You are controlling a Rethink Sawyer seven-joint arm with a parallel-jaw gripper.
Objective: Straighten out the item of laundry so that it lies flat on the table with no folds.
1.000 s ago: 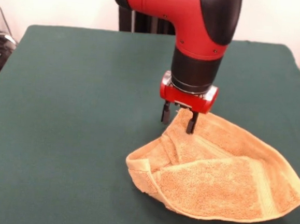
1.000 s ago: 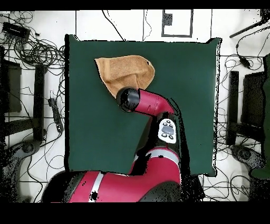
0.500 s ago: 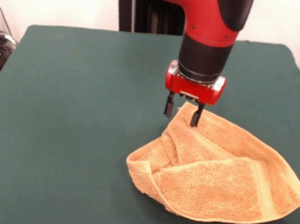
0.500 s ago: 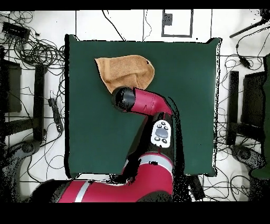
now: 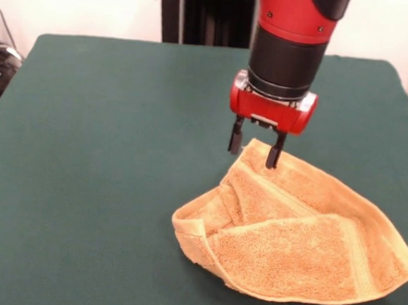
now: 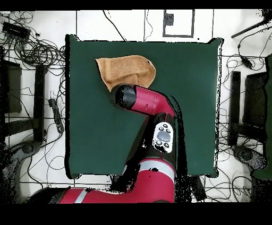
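The orange-tan terry towel (image 5: 303, 238) lies folded over on itself on the dark green table (image 5: 99, 137), near the front right in the front view. One flap with a band stripe lies doubled over the rest, and the left end is bunched. My gripper (image 5: 255, 148) hangs open just above the towel's far corner, one finger on each side of the corner tip, holding nothing. In the overhead view the towel (image 6: 123, 70) lies near the table's (image 6: 186, 95) top left, and the arm (image 6: 139, 100) hides the gripper and the towel's lower edge.
Cables and stands lie on the floor round the table in the overhead view (image 6: 37, 53). The robot's pedestal (image 5: 201, 14) stands behind the table's far edge. Bare green cloth spreads left of the towel.
The gripper has risen and shifted slightly right, off the towel's far corner. The towel lies as before.
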